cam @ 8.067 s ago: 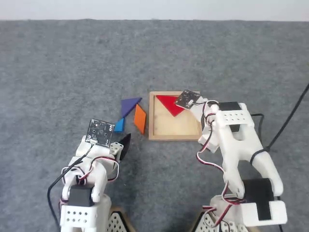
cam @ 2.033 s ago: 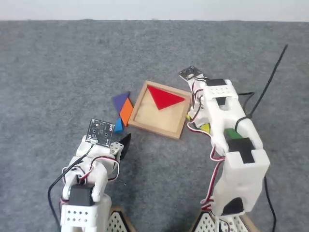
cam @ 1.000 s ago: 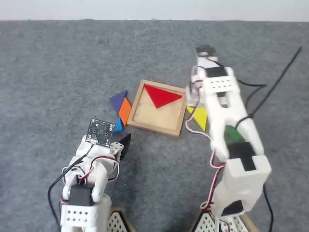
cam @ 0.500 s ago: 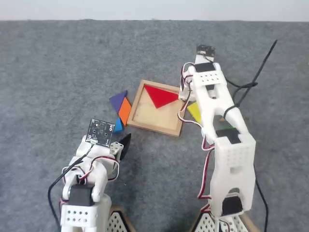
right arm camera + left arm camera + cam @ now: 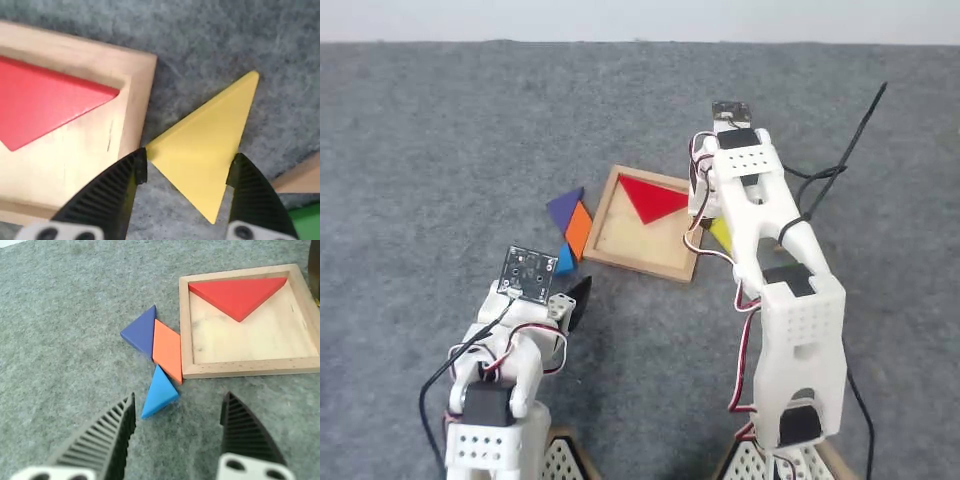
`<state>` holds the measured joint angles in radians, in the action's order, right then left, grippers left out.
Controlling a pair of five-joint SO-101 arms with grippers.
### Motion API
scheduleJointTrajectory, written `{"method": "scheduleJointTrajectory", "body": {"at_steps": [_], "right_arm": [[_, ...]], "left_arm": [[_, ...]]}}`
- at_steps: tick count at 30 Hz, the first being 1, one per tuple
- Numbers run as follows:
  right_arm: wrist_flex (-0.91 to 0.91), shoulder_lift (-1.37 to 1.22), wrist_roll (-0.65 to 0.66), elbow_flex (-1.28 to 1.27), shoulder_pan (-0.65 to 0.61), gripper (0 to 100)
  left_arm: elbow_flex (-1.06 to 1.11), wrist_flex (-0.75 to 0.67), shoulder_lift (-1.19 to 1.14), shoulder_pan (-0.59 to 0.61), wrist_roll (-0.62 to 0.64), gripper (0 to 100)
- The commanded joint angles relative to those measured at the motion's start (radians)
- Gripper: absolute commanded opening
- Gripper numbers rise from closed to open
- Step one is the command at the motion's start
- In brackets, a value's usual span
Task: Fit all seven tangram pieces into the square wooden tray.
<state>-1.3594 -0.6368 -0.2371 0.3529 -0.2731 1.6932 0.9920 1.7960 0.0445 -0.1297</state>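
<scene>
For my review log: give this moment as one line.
tray: red triangle in | right gripper: open, straddling yellow triangle beside tray | left gripper: open, near blue triangle

Red tri point(image 5: 651, 198) in tray point(image 5: 638, 266), yellow tri point(image 5: 200, 145) outside

The right arm point(image 5: 760, 220), folded back over the tray's near-right corner eight seconds ago, now stretches far out across the bench, and in the last second it swings slightly toward the tray. The square wooden tray point(image 5: 635, 268) has slid leftward and turned askew, carrying the red triangle point(image 5: 653, 198) with it, and its left rim now presses against the orange piece point(image 5: 580, 230). That piece and the purple triangle point(image 5: 565, 208) have been pushed left. A yellow triangle point(image 5: 205, 150) has come to light beside the tray's right rim, and the right arm's jaws now stand spread on either side of it.
</scene>
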Motion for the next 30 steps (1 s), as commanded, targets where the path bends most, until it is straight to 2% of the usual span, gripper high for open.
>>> {"method": "scheduleJointTrajectory", "body": {"at_steps": [1, 8, 17, 25, 30], "right_arm": [[-0.008, -0.018, 0.054, 0.058, 0.004, 26.3], [-0.016, -0.133, 0.071, 0.141, 0.01, 26.3], [-0.087, -0.143, 0.08, 0.161, 0.021, 26.3], [-0.137, -0.143, 0.112, 0.161, 0.104, 26.3], [-0.136, -0.136, 0.14, 0.163, 0.084, 26.4]], "left_arm": [[-0.01, 0.009, 0.015, 0.003, -0.005, 27], [-0.01, 0.009, 0.015, 0.003, -0.005, 27], [-0.01, 0.009, 0.015, 0.003, -0.005, 27], [-0.01, 0.009, 0.015, 0.003, -0.005, 27], [-0.01, 0.009, 0.015, 0.003, -0.005, 27]]}}
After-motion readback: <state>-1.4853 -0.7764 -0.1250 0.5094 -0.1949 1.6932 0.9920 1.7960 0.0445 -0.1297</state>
